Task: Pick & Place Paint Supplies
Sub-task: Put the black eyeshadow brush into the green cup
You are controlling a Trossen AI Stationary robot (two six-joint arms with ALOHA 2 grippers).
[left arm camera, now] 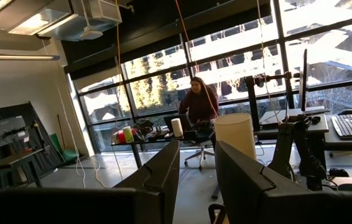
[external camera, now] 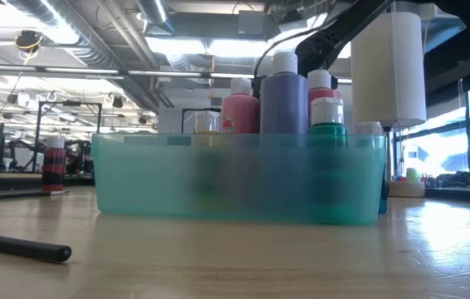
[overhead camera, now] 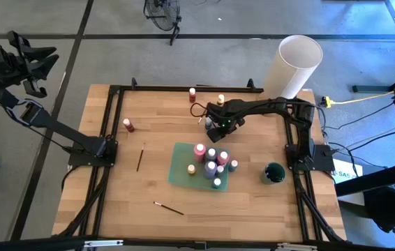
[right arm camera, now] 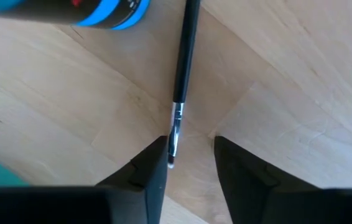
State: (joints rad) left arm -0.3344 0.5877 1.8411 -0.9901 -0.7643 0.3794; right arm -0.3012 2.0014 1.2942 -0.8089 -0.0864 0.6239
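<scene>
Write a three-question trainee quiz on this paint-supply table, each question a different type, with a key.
1. True or false: the right gripper is over a brush lying on the table.
2. Where do most paint bottles stand? A) green tray B) white cylinder C) floor
3. Fill in: the left gripper is raised off the table's ____ side.

Key: 1 true; 2 A; 3 left.

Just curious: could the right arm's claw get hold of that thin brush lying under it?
Probably yes. The right claw hangs right over the brush, its tip between the parted fingers, with bare table around it and only a blue bottle nearby.
</scene>
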